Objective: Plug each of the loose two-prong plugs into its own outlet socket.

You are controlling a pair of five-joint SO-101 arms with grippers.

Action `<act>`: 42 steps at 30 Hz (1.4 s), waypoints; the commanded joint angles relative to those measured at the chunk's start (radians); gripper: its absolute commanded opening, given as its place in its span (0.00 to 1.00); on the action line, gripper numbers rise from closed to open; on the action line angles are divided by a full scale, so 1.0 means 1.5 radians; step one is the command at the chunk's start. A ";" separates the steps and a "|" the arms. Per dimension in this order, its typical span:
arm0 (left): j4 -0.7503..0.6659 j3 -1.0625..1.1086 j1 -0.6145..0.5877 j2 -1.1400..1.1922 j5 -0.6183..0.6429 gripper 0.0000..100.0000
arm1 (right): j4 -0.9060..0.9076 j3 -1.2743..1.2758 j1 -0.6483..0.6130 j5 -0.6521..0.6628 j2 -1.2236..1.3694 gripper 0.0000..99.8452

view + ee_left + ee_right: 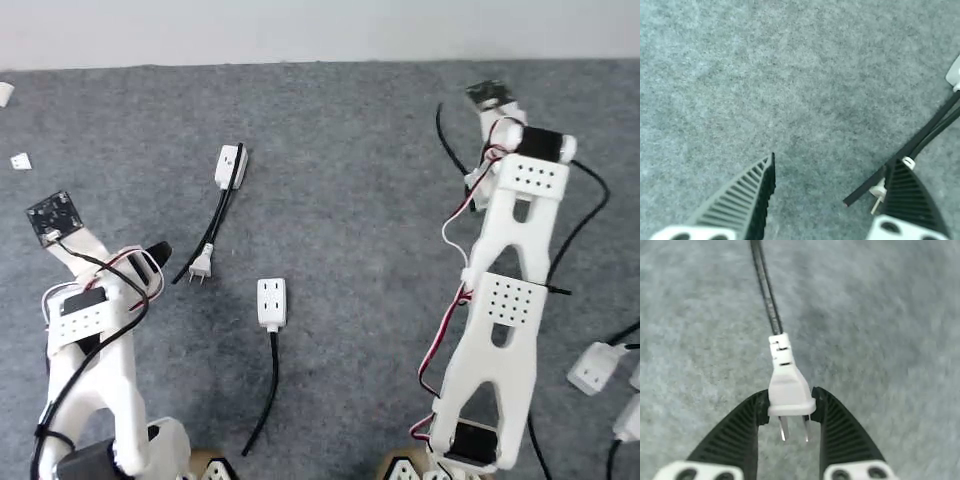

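A loose white two-prong plug lies on the grey carpet, and its black cord runs up to a white socket block. A second white outlet socket lies mid-table with its cord trailing toward the front edge. My left gripper is open just left of the loose plug, which is partly hidden behind one finger. At the far right, my right gripper is shut on another white plug, prongs toward the camera, with its black cord leading away.
White plug or adapter pieces lie at the right edge beside the right arm. Small white bits sit at the far left. Open carpet lies between the two arms.
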 commanded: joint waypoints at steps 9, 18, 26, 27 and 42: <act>-0.016 -0.004 0.004 -0.014 -0.004 0.33 | 0.027 0.434 0.054 -0.139 -0.360 0.01; -0.016 -0.004 0.004 -0.014 -0.004 0.33 | -0.021 0.643 0.097 -0.138 -0.396 0.01; -0.016 -0.004 0.005 -0.014 -0.005 0.33 | -0.215 0.922 0.141 -0.120 -0.498 0.01; -0.016 -0.004 0.005 -0.014 -0.005 0.33 | -0.249 0.970 0.143 -0.120 -0.525 0.01; -0.016 -0.004 0.005 -0.014 -0.005 0.33 | -0.472 1.381 0.146 0.008 -0.780 0.03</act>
